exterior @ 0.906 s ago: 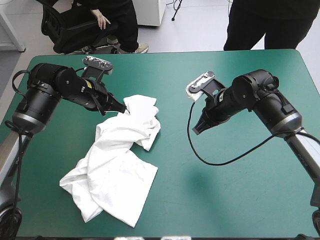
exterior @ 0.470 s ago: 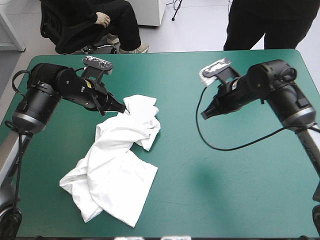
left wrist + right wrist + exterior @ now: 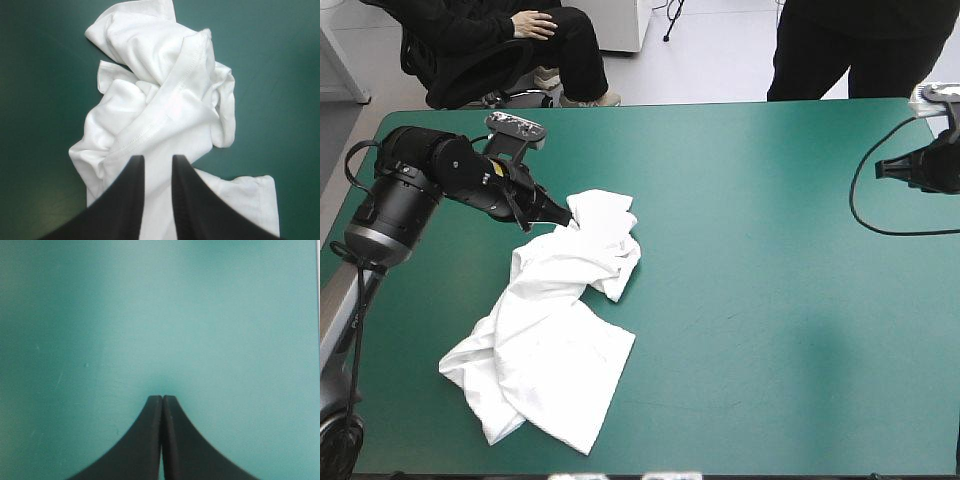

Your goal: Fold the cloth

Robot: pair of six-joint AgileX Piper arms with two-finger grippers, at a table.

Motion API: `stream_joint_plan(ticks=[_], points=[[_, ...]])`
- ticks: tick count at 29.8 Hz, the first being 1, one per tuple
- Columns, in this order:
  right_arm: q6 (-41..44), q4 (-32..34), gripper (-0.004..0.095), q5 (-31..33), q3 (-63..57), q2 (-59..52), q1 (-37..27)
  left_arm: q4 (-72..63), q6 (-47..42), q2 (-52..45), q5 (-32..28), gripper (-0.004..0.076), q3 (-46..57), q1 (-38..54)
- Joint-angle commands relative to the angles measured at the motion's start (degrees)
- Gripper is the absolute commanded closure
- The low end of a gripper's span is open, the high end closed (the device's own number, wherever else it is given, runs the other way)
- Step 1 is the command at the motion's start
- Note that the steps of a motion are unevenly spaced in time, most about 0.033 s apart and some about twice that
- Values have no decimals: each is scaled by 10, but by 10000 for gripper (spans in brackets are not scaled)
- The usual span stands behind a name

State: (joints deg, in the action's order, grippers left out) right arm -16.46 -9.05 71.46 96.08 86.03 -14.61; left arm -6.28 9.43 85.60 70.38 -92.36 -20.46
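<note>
White T-shirt (image 3: 560, 330), crumpled heap.

High view: lies on the left half of the teal-green cover (image 3: 770, 300). Left gripper (image 3: 565, 218) is at the heap's far end. Right gripper (image 3: 880, 170) is at the table's right edge, well apart from the cloth.

Left wrist view: left gripper (image 3: 155, 162) is part open, empty, above the T-shirt (image 3: 165, 90).

Right wrist view: right gripper (image 3: 162, 399) has its fingers (image 3: 142, 440) pressed together above bare cover (image 3: 150, 315).

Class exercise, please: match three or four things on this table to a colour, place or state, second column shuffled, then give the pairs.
1 left claw
2 right claw
3 T-shirt
4 table cover

A crumpled white heap
B teal-green
C part open, empty, above the T-shirt
D shut, empty, at the table cover's right edge

Pairs: 1-C; 2-D; 3-A; 4-B
</note>
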Motion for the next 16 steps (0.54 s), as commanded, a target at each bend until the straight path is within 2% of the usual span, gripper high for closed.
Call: stream_joint_plan(ticks=[1, 5, 7, 12, 14, 16], points=[[-14, -12, 926, -4, 19, -18, -19, -9, -5, -20, -18, 582, -17, -1], [-21, -32, 926, -7, 19, -18, -19, -8, 14, -17, -16, 563, -17, -1], [-26, -39, 926, -8, 19, -18, -19, -7, 30, -9, -13, 498, -17, -1], [-33, -47, 926, -8, 19, -18, -19, -26, 41, 12, -6, 171, -17, -1], [-35, -48, 926, -8, 19, -18, -19, -25, 40, 22, -5, 139, -17, -1], [-39, -49, 926, -8, 19, -18, -19, -26, 40, 37, -4, 148, -17, -1]])
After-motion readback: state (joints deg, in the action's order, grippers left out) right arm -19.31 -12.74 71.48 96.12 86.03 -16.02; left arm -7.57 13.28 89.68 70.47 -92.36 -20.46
